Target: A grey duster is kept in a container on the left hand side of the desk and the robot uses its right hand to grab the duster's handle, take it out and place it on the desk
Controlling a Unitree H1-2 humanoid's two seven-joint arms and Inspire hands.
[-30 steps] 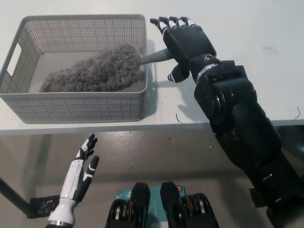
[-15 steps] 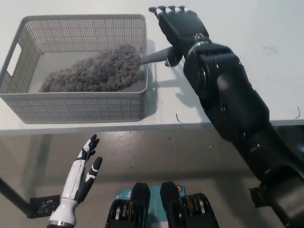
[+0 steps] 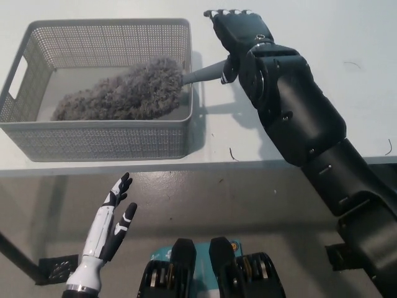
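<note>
Duster [image 3: 127,90]: one, lying in the one grey container [image 3: 99,143] on the left of the desk [image 3: 360,37]. Its long axis runs slantwise. The fluffy head lies toward the container's near left, and the handle [image 3: 201,73] points up-right across the right wall. The black right hand [image 3: 239,34] hovers at the handle's tip, fingers stretched out and clamped on nothing; whether it touches the handle is unclear. The white left hand [image 3: 108,230] hangs below the desk edge, fingers spread.
</note>
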